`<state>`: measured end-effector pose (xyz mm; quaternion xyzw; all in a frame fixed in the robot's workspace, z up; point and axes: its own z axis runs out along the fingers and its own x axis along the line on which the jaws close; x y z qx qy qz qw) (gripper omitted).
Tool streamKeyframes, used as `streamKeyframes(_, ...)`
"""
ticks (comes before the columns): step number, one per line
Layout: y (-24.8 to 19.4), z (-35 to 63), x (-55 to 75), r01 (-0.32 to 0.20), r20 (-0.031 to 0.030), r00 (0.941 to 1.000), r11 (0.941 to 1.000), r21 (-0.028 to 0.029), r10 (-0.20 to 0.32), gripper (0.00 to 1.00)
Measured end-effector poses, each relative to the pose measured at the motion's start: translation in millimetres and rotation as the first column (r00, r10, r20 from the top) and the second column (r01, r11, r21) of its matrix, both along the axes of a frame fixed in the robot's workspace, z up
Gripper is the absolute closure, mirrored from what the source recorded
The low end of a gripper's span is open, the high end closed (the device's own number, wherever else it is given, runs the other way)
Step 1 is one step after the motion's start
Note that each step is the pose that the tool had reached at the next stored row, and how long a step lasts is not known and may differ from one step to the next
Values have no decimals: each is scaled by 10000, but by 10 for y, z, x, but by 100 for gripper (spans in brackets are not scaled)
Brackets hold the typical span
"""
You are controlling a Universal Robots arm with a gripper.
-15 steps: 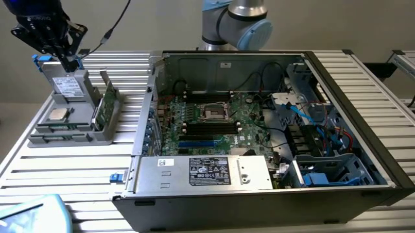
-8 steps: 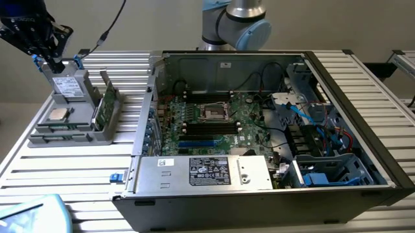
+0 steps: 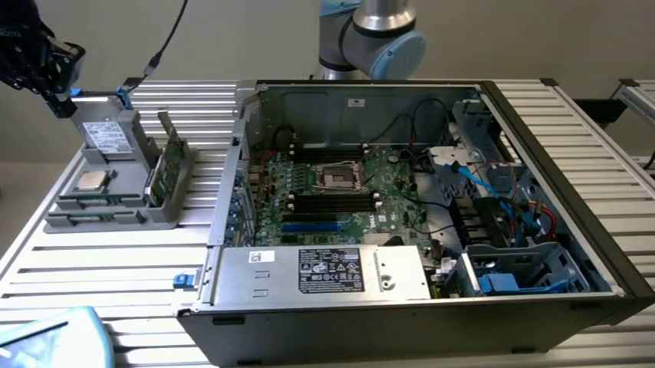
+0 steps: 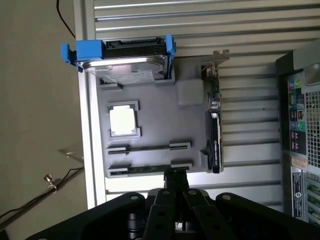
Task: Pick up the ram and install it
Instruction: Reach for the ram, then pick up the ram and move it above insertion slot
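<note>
Clenched black fingers [image 4: 171, 181] of the gripper [image 4: 175, 174] hover shut above a grey tray [image 4: 150, 100] at the desk [image 4: 250, 30] edge. Below their tips, the ram [image 4: 150, 169] stands on edge in the tray's end slot. Farther along the tray sit a silver processor chip [image 4: 122, 120] and a hard drive [image 4: 125, 60] in a blue caddy. A green circuit board [image 4: 214, 125] stands along the tray's side, and an open computer case [image 3: 307, 115] is next to it.

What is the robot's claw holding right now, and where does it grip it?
Nothing, as far as can be seen: the gripper is shut with nothing visible between its fingertips, and it hangs over the grey tray.
</note>
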<state>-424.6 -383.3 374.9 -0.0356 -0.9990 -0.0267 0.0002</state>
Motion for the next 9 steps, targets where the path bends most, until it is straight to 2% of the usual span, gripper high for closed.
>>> streamKeyframes(2,0,-3,-67,1,0,10000,10000,10,-1,89)
streamKeyframes(9,0,-2,-67,0,-3,10000,10000,8,0,89)
